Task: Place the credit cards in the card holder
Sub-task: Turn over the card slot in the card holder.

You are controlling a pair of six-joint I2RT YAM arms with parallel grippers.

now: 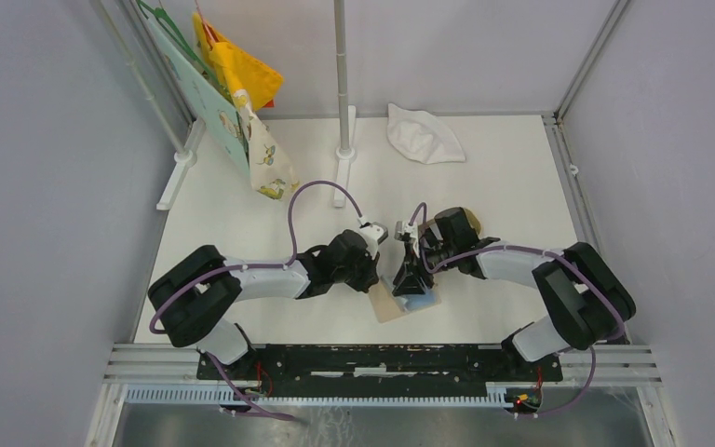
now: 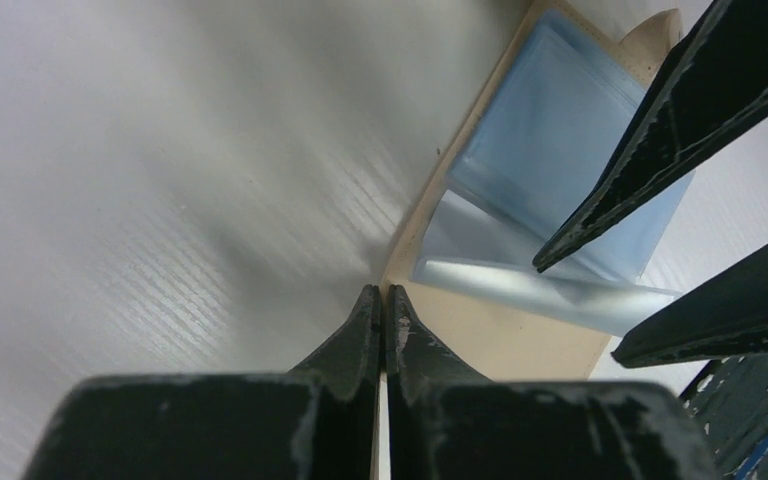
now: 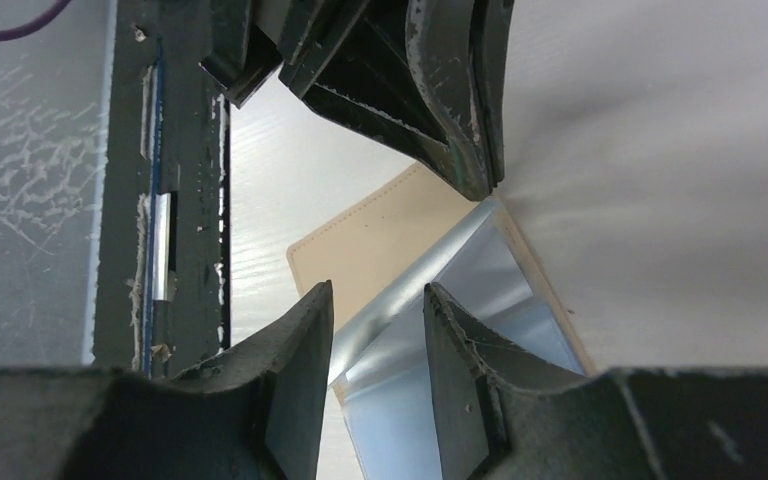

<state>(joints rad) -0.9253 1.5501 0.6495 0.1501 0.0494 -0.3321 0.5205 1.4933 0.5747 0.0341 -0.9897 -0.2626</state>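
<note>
Left gripper (image 2: 384, 295): jaws closed together, tips pinching the beige edge of the card holder (image 1: 390, 305). Card holder: open on the white table (image 1: 242, 214), between both arms (blue pockets upward). Right gripper (image 3: 378, 300): jaws partly apart, astride a raised pocket leaf (image 3: 385, 350); grip unclear.

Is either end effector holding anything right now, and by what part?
Left end effector is shut on the holder's beige edge, pinching it. Right end effector straddles a blue pocket leaf, jaws apart, not gripping.
</note>
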